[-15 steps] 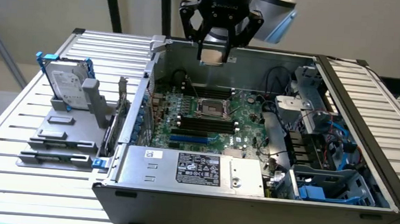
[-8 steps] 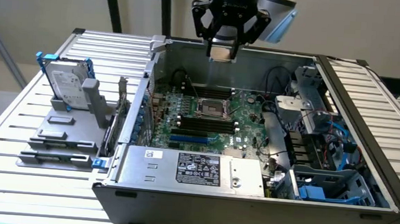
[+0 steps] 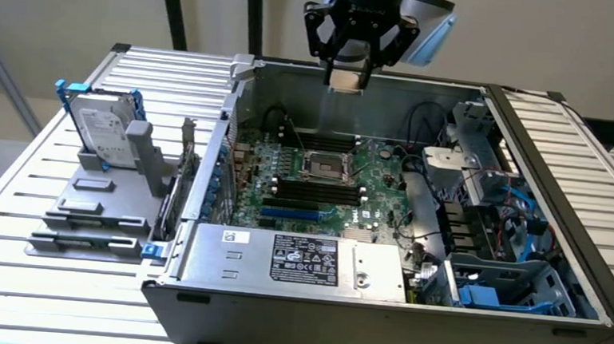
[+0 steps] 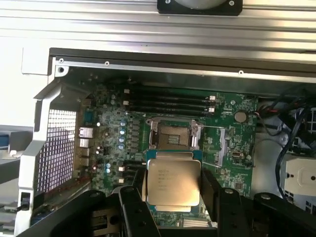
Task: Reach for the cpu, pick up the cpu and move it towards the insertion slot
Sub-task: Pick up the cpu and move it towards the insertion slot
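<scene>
One open computer case [image 3: 384, 305] lies on a ribbed pale metal counter [image 3: 59, 205] before a plain light wall in the exterior view. We see the tool [image 3: 348, 77] hanging above the case's far edge, its black fingers clenched on the cpu [image 3: 347, 78], a small pale flat square. Below it the green motherboard [image 3: 376, 180] carries the insertion slot [image 3: 326, 167], a shiny metal frame with a dark centre, well apart from the chip. On the exterior view's left an upright grey hard drive [image 3: 101, 131] with blue clips stands in a grey holder.

From the wrist view we read the cpu [image 4: 174, 181] closely: a silvery metal top with faint print, held between black fingers [image 4: 210, 190]. Past it sits the insertion slot [image 4: 172, 136], beside long black memory slots [image 4: 168, 101].
</scene>
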`<act>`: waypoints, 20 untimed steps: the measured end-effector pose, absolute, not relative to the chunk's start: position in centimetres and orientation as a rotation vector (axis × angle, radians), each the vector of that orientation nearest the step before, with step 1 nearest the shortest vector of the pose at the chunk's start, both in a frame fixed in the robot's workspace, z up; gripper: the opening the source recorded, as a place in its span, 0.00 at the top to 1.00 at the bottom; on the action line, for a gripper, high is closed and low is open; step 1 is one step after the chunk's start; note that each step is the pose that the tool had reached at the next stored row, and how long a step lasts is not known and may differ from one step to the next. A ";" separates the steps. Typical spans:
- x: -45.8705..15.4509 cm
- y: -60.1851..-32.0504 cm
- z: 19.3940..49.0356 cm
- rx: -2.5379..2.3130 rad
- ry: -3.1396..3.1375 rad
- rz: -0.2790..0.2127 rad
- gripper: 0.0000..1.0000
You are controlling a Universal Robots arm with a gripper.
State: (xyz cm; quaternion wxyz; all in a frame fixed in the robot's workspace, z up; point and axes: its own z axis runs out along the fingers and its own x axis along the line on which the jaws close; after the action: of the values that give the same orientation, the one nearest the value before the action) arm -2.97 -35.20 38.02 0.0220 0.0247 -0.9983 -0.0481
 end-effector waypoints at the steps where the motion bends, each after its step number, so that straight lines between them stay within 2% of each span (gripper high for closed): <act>1: -2.9 -35.1 37.9 0.073 -3.093 -0.149 0.46; 20: -2.4 -33.6 37.3 -0.012 -3.098 -0.151 0.46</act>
State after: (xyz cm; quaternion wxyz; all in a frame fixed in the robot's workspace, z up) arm -2.43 -33.64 37.32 0.0201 -0.0038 -0.9986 -0.0487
